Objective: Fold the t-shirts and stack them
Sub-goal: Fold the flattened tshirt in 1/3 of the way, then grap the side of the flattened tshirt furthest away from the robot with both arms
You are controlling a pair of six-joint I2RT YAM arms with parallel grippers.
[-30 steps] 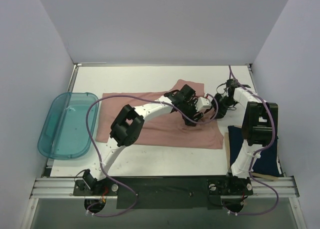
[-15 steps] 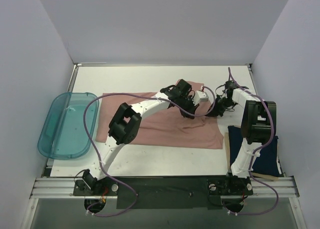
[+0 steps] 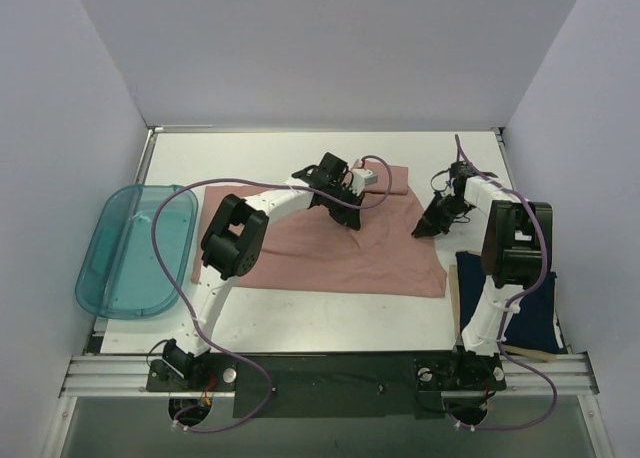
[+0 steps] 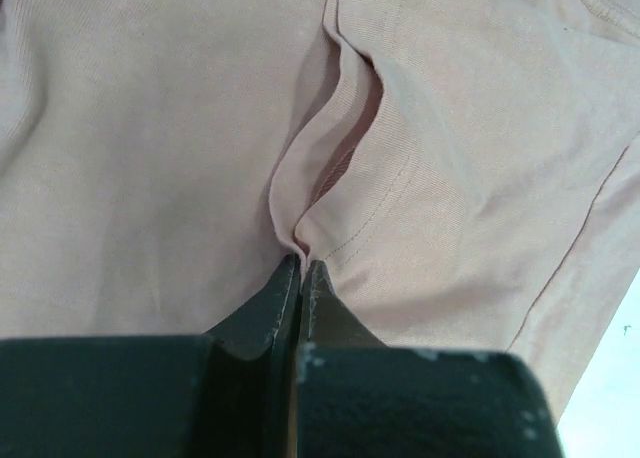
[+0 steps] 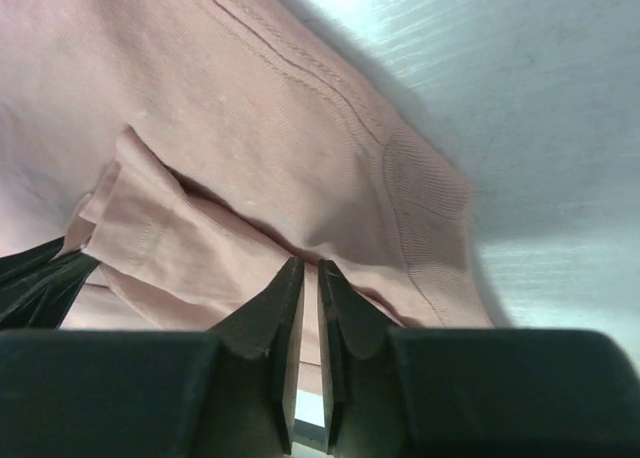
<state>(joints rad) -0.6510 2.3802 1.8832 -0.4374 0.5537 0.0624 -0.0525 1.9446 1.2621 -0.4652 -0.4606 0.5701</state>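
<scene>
Pink t-shirt, spread on counter: I see left hand clamped on a raised fold, right hand slightly open at its right edge. Navy t-shirt, near right corner.

Pink t-shirt, navy t-shirt, teal tray

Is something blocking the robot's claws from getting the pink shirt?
No, nothing visible. The left gripper pinches a fold of the pink t-shirt, and the right gripper is slightly open at its edge.
</scene>
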